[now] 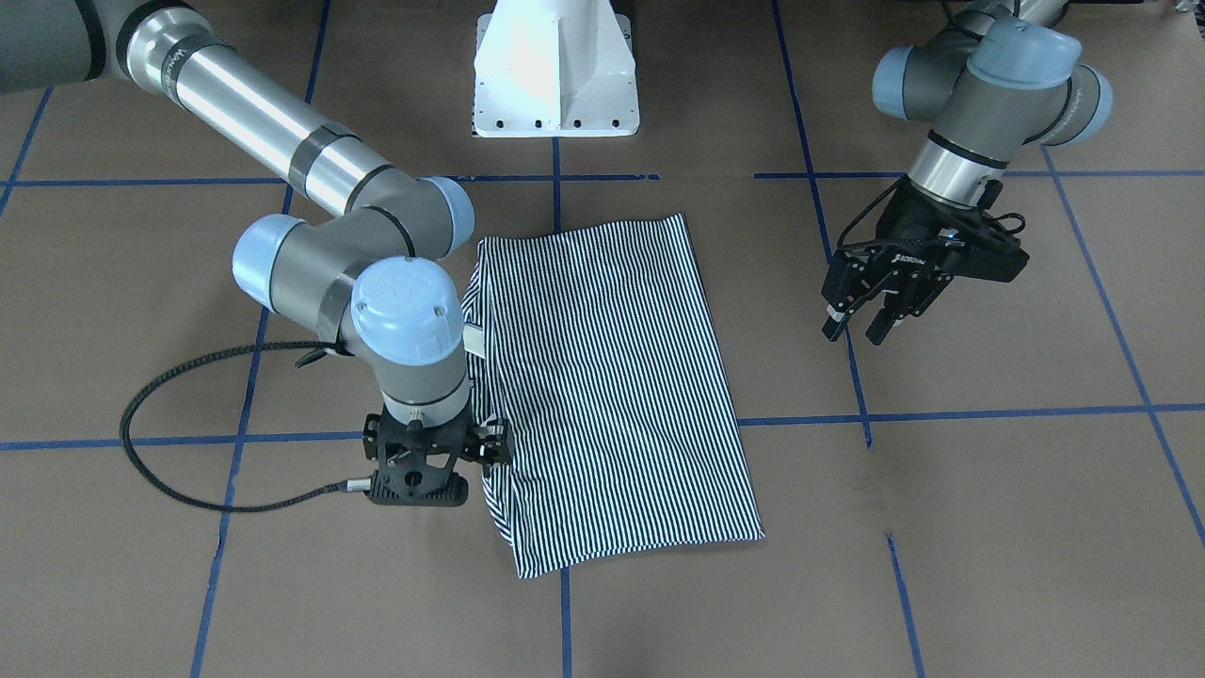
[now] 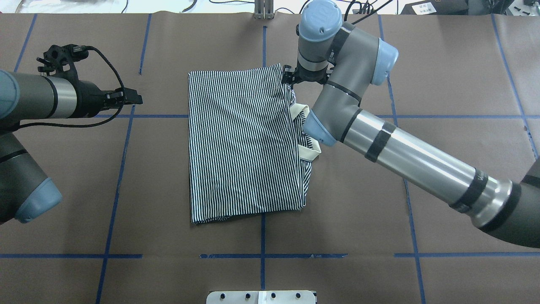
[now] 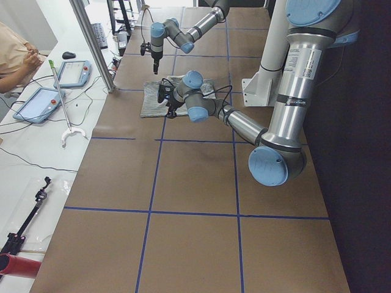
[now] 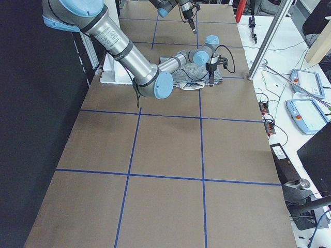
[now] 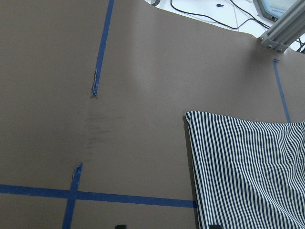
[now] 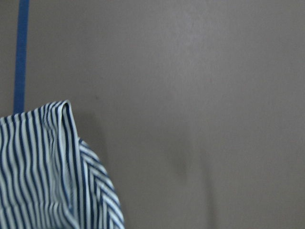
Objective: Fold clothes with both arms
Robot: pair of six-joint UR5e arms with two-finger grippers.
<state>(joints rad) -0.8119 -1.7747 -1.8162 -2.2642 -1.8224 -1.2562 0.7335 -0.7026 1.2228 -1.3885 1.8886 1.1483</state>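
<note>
The striped polo shirt (image 1: 612, 377) (image 2: 240, 147) lies folded into a flat rectangle mid-table, its cream collar (image 2: 301, 110) poking out on the edge toward my right arm. My right gripper (image 1: 438, 457) (image 2: 290, 80) points straight down at the shirt's far corner on that side. The gripper is open, and the right wrist view shows a folded shirt corner (image 6: 43, 167). My left gripper (image 1: 857, 331) (image 2: 137, 99) hovers open over bare table, well clear of the shirt's other edge (image 5: 248, 171).
The white pedestal base (image 1: 555, 75) stands at the robot's side of the table. Blue tape lines (image 2: 261, 255) grid the brown surface. Beyond the far edge are an aluminium post (image 3: 91, 43), tablets (image 3: 36, 104) and a seated person (image 3: 12, 49).
</note>
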